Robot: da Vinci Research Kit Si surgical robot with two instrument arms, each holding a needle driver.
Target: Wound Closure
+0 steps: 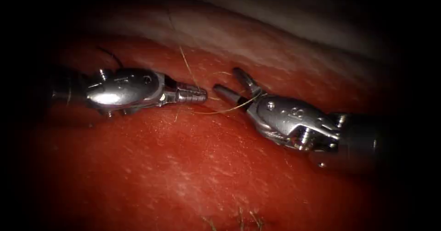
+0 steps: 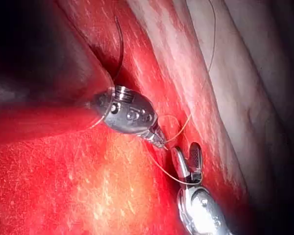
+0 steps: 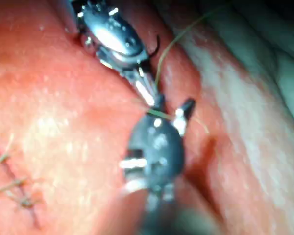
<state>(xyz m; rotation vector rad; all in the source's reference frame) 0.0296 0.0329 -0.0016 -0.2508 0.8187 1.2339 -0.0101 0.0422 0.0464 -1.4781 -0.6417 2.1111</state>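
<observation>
- Across the whole endoscope view the tissue [image 1: 183,166] is seen, red and wet with fluid, with a paler band along its far edge.
- From the right, the right pincer [image 1: 232,85] is brought in over the tissue; its jaws are spread apart, and nothing is pinched between them. Thread is seen draped across the base of its jaws.
- From the left, the left pincer [image 1: 202,94] is laid low over the tissue, its jaws pressed together and pinching the thread [image 1: 225,109] at their tip. The two tips are near each other but apart.
- The thread is run from the left tip to the right pincer's jaws, and a second strand is led away to the far side over the pale band.
- A thin dark curve, possibly the needle [image 2: 120,46], is seen just behind the left tool's wrist; whether it is in the tissue cannot be told.
- Near the front edge, cut ends of thread [image 1: 239,218] are seen standing up from the tissue.
</observation>
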